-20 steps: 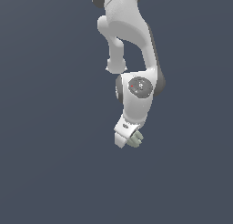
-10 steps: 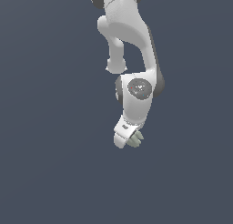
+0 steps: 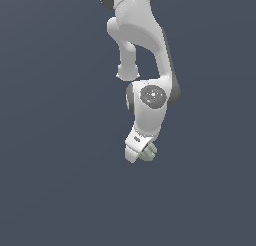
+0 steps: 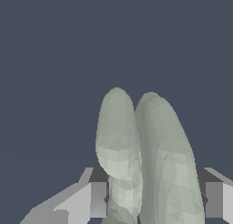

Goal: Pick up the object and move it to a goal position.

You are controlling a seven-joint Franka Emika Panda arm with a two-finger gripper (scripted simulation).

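Observation:
The object [image 3: 149, 152] is a small pale grey-green lump with rounded knobs, peeking out beside the white hand at the arm's lower end in the exterior view. In the wrist view the object [image 4: 145, 159] fills the space between the two grey fingers [image 4: 96, 199] as long rounded lobes. My gripper [image 3: 141, 154] is shut on it, and most of the object is hidden behind the hand in the exterior view.
The white arm [image 3: 142, 50] hangs down from the upper edge of the exterior view against a plain dark blue-grey background. No other objects, surfaces or edges show in either view.

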